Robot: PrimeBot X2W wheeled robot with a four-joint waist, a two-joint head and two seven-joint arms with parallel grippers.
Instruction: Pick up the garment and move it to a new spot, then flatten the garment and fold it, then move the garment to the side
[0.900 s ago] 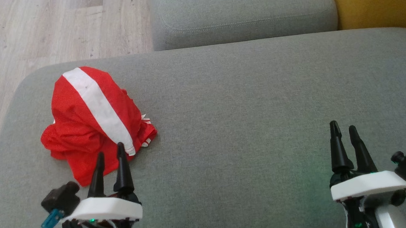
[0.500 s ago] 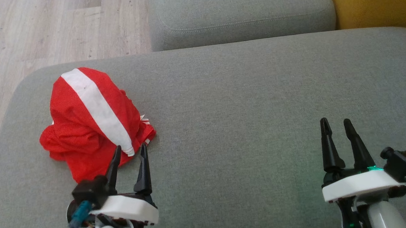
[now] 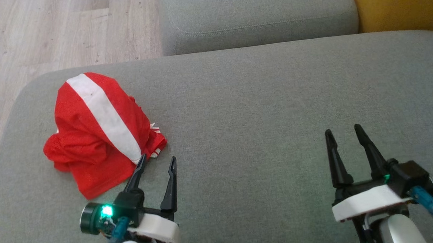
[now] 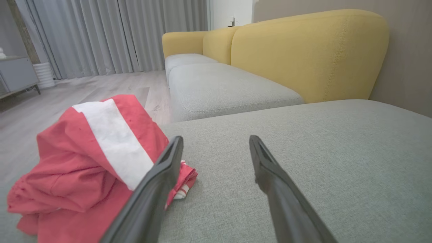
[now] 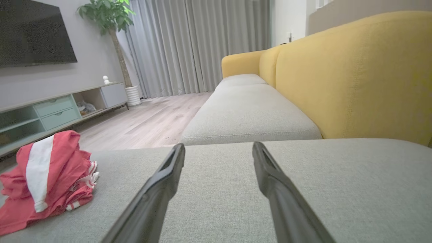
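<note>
Nothing of the task looks done yet. The garment (image 3: pixel 100 130), red with a white stripe, lies in a crumpled heap on the grey seat (image 3: pixel 259 108). It is neither lifted, nor flattened, nor folded. The pick-up, the move to a new spot, the flattening, the folding and the shift to the side are all left.

The left hand (image 3: pixel 158 157) has its two fingers spread wide and holds nothing. The garment lies just ahead of it and to its left. The tip of its left finger reaches the end of the white stripe at the heap's near corner, but whether it touches the cloth I cannot tell. Its right finger stands over bare seat. The right hand (image 3: pixel 343 129) is also wide open and empty, and the garment is well apart from it, far off to its left.

Against the earlier frames, the left hand has moved to its right and turned. Its fingers then crossed the garment's near edge and looked closer together. Now only the left one meets the heap, at its corner. The right hand has drifted to its left, and its fingers also look further apart. The garment keeps the same shape and place.
</note>
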